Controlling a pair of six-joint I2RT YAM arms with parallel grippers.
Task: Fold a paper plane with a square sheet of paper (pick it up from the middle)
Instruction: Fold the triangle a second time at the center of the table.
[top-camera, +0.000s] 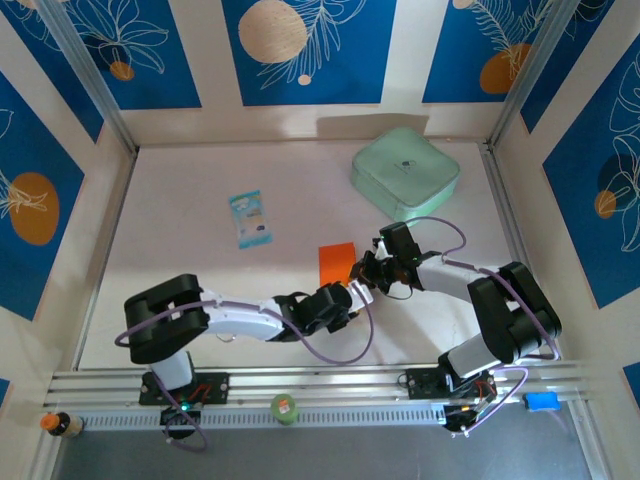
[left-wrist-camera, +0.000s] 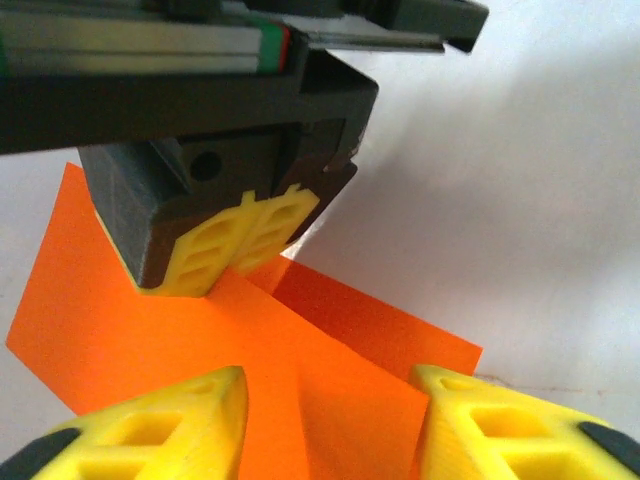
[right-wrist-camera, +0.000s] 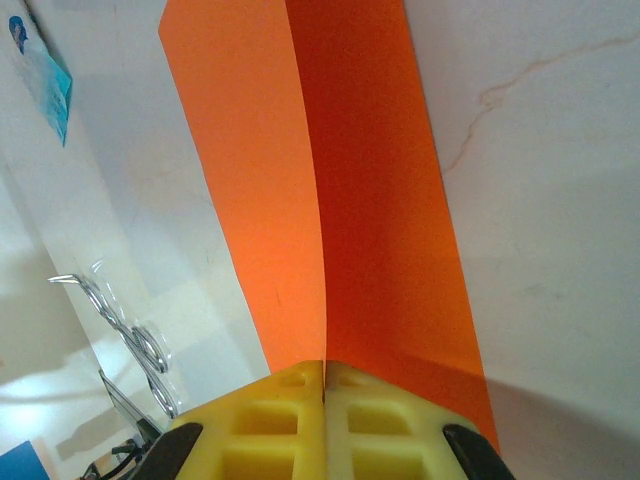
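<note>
Left tool (left-wrist-camera: 330, 425): yellow fingers (left-wrist-camera: 150, 430) at the bottom of the left wrist frame, spread either side of the square sheet of paper (left-wrist-camera: 130, 330), not clamping it. Just beyond, at frame centre, the right tool (left-wrist-camera: 245, 245) is pressed together on the sheet's raised ridge. Two flaps fall away from it, one lit and one shaded.

Top view: the sheet is mid-frame between both wrists, over the counter (top-camera: 180, 230). Blue-and-white packet (top-camera: 249, 219) is to its upper left, mint-green box (top-camera: 405, 165) far upper right.

Judgement: centre fold, early in the task. Hold the right pinch steady, close the left fingers onto the ridge, and match the edges before flattening. Thin paper skews easily.
</note>
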